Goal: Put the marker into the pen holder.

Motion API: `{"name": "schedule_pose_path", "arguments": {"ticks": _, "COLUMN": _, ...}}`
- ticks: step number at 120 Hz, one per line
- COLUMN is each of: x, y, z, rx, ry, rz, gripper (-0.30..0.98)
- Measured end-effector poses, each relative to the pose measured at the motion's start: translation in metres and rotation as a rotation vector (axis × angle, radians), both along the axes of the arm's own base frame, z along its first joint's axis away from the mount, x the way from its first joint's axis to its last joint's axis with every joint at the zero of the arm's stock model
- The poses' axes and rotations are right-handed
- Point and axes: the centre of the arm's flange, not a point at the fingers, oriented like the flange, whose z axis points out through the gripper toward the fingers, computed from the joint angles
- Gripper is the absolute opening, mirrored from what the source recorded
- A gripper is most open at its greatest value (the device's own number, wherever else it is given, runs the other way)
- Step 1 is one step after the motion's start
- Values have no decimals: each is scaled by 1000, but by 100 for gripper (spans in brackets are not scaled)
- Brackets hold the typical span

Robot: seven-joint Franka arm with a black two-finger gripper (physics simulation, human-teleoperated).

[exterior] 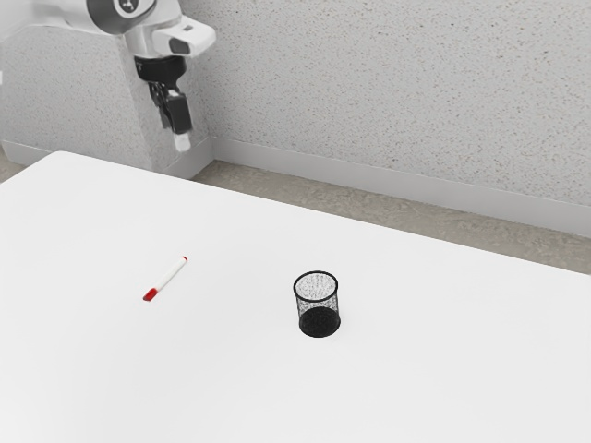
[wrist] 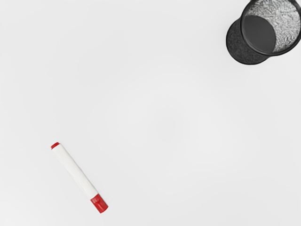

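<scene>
One marker (wrist: 75,172), pen holder (exterior: 317,301) whole in exterior view, cropped in wrist view, claw (exterior: 179,137) released or clenched, can't tell.

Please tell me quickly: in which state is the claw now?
Claw: not holding the marker, which lies on the table; whether open or closed cannot be told.

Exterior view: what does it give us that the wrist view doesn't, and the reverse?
Exterior view: the arm, the pincer up beyond the tabletop's far edge, the wall, its baseboard and the floor.

Wrist view: a closer, steeper look down, with the pen holder cut off by the frame in one corner.

Both: the marker, white with red ends, lying on the white tabletop, apart from the upright mesh holder.
</scene>
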Motion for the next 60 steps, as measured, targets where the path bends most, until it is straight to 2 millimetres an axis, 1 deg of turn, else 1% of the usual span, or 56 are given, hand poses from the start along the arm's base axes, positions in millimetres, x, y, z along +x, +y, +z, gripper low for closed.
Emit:
{"name": "schedule_pose_path", "arguments": {"ticks": 13, "x": 2, "y": 0, "z": 3, "rx": -1, "ry": -22, "rz": -51, "gripper": 69}}
{"name": "schedule_pose_path", "arguments": {"ticks": 33, "x": 5, "y": -15, "z": 4, "rx": -2, "ry": -36, "rz": -139, "gripper": 69}}
{"name": "schedule_pose_path", "arguments": {"ticks": 44, "x": 5, "y": -17, "z": 3, "rx": -3, "ry": -38, "rz": -171, "gripper": 69}}
{"name": "schedule_pose_path", "arguments": {"ticks": 54, "x": 5, "y": -21, "z": -5, "rx": -3, "ry": -19, "rz": -198, "gripper": 69}}
{"name": "schedule_pose_path", "arguments": {"ticks": 60, "x": -4, "y": -20, "z": -18, "rx": -6, "ry": 17, "rz": -208, "gripper": 68}}
